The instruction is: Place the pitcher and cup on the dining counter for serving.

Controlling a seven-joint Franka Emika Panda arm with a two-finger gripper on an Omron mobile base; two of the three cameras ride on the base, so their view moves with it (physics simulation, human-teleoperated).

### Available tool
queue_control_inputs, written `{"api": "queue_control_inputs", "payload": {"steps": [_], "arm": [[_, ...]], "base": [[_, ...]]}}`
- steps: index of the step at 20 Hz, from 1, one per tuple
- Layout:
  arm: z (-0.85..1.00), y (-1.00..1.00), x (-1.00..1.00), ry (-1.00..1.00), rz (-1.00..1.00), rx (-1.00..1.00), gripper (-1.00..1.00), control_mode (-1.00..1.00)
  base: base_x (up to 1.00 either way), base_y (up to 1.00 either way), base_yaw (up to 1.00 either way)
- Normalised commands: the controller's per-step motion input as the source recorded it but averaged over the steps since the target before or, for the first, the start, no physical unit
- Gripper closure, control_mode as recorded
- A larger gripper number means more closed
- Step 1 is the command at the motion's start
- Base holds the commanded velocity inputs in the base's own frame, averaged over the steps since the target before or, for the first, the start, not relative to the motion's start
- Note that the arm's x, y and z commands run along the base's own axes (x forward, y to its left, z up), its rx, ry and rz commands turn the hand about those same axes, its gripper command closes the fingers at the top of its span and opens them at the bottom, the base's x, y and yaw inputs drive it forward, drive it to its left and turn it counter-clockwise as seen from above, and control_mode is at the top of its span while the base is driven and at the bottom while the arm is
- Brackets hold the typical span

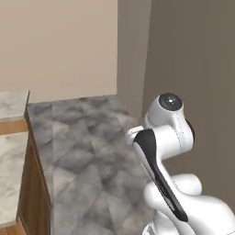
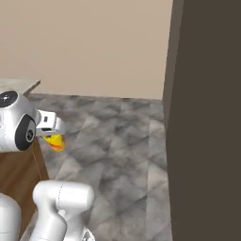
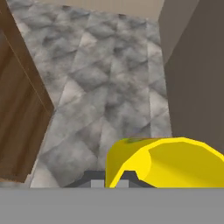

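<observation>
Cup [image 3: 166, 162] fills the lower right of the hand view, bright yellow, tipped so its open mouth and inner wall face the camera, held right at the gripper [image 3: 109, 180]. The finger tips show on each side of the cup's wall, so the grip reads as closed on the cup rather than loose. In the right base view the cup [image 2: 55, 141] shows as a small yellow and orange shape hanging just below the white hand, at the left side of the picture, above the grey stone-patterned floor [image 2: 117, 155].

Beside it stands the brown wood-panelled side of a counter [image 2: 19, 174], whose pale marble top [image 1: 11, 156] appears at the left edge of the left base view. The cup is in the air next to this counter, not resting on it. A tall dark brown panel [image 2: 207, 117] closes the right side of the scene, and a beige wall [image 1: 59, 46] runs behind the floor.
</observation>
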Motion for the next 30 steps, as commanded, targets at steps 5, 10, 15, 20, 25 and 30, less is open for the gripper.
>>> {"api": "queue_control_inputs", "payload": {"steps": [5, 10, 15, 20, 25, 30], "arm": [[0.00, 0.00, 0.00, 0.00, 0.00, 0.00, 1.00, 1.00], [0.00, 0.00, 0.00, 0.00, 0.00, 0.00, 1.00, 1.00], [0.00, 0.00, 0.00, 0.00, 0.00, 0.00, 1.00, 1.00], [0.00, 0.00, 0.00, 0.00, 0.00, 0.00, 1.00, 1.00], [0.00, 0.00, 0.00, 0.00, 0.00, 0.00, 1.00, 1.00], [0.00, 0.00, 0.00, 0.00, 0.00, 0.00, 1.00, 1.00]], "base": [[0.94, -0.70, 0.64], [0.87, -0.60, 0.72], [0.80, -0.59, 0.72], [0.57, -0.98, 0.50], [0.29, -0.83, 0.59], [0.02, -0.55, 0.81]]}}
